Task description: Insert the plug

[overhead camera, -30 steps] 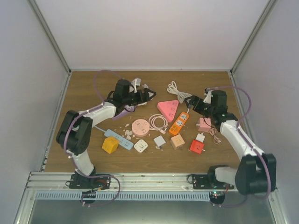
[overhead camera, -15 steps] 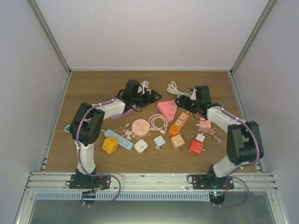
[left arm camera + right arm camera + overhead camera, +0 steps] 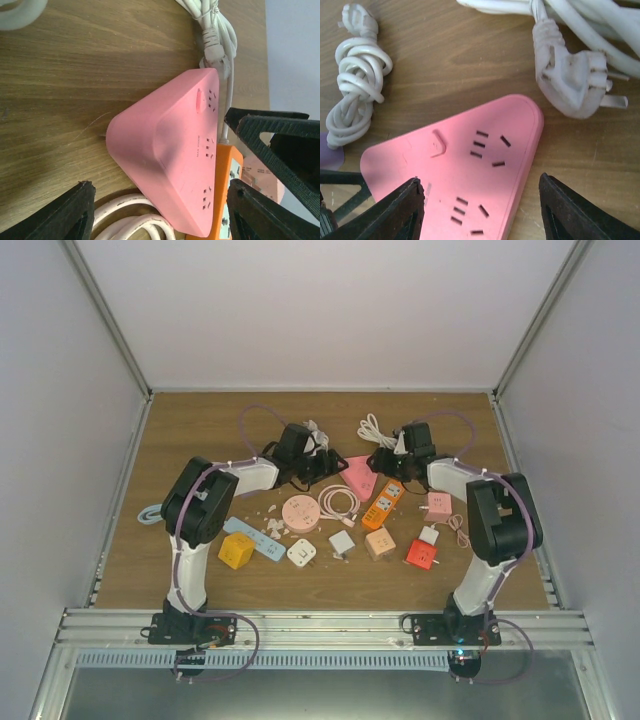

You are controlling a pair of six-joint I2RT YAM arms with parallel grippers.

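Where top blurs, R wrist, plug [image 3: 570, 82] pins

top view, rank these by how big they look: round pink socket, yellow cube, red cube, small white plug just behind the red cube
1. round pink socket
2. yellow cube and red cube, too alike to split
3. white plug, clearly smallest

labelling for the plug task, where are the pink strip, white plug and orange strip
pink strip [image 3: 465, 165], right wrist view, top face
white plug [image 3: 570, 82], right wrist view, plug body
orange strip [image 3: 225, 167], left wrist view, top face
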